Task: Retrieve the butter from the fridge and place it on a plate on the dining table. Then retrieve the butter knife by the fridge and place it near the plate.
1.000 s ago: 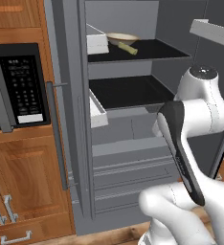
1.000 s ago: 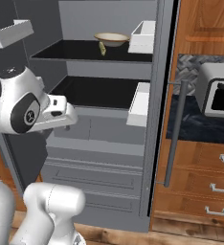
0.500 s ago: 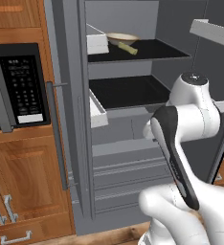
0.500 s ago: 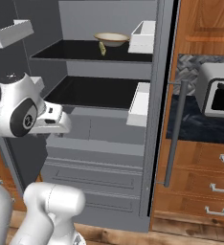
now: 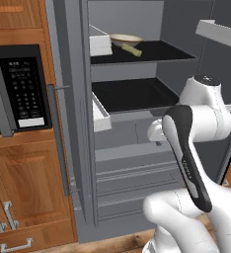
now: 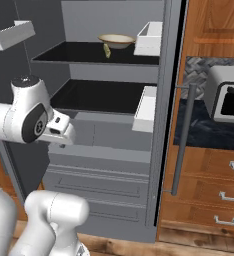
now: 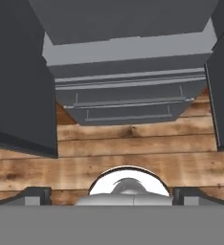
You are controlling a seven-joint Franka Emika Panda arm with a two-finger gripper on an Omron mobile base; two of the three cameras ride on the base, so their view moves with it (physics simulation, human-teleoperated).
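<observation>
Over the last second your arm's upper joint has swung down and across in front of the open fridge [image 5: 137, 123], while the shelves and their contents have stayed where they were. The fridge stands with both doors wide, and that is the largest thing before you: two dark shelves, grey drawers below them, and white door bins to either side. To its one side hangs the black-fronted microwave [image 5: 19, 89] set in wooden cabinets; to its other side a counter carries a white toaster oven [image 6: 228, 102]. On the task, you have barely begun: the doors are open, but the butter [image 5: 131, 48] is not yet taken, and the plate, the table and the knife all lie ahead of you. The top shelf is the one that matters. It holds a shallow beige bowl [image 5: 126, 39], and the butter lies on the shelf just beside and in front of that bowl, a pale stick, seemingly touching its rim. The lower shelf carries nothing that you can make out, and whether the white door bins hold anything is hidden from here. Your gripper [image 7: 112, 194] points down at the wooden floor in front of the drawers, fingers spread fully apart and holding nothing, well below the butter's shelf.
</observation>
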